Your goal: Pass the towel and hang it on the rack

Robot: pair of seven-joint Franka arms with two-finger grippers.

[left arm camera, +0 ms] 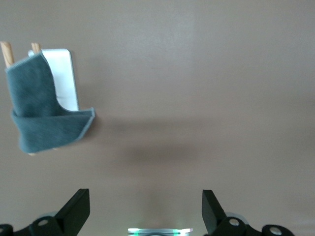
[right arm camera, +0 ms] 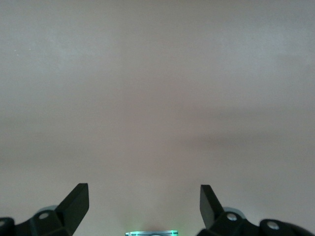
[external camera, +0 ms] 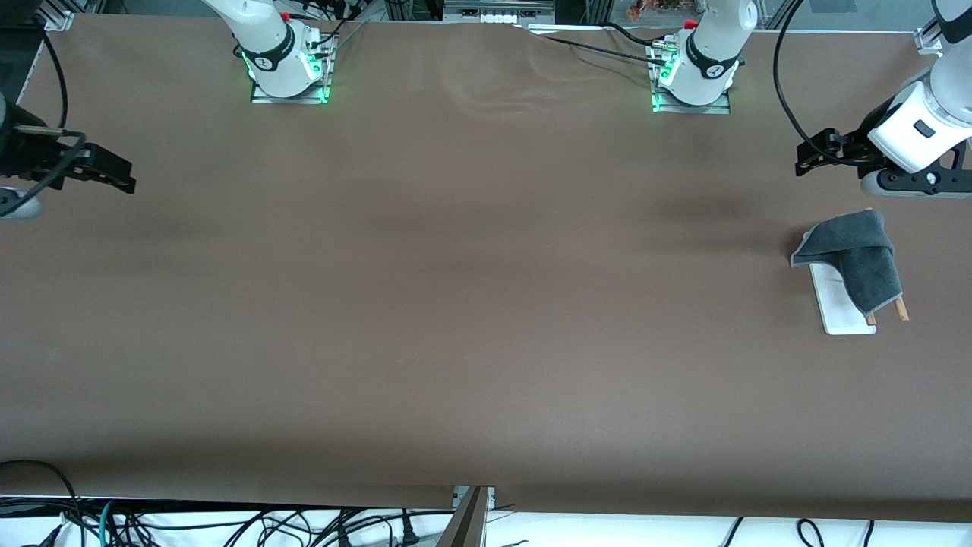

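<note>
Hanging already: towel (external camera: 854, 254) draped over rack (external camera: 843, 308) rods at left arm's end of surface (external camera: 456, 304). Left pincer (external camera: 806, 159) hovers nearby, fingers apart, empty, clearly the closer arm. Right pincer (external camera: 121, 181) waits well apart, also spread, empty.
</note>
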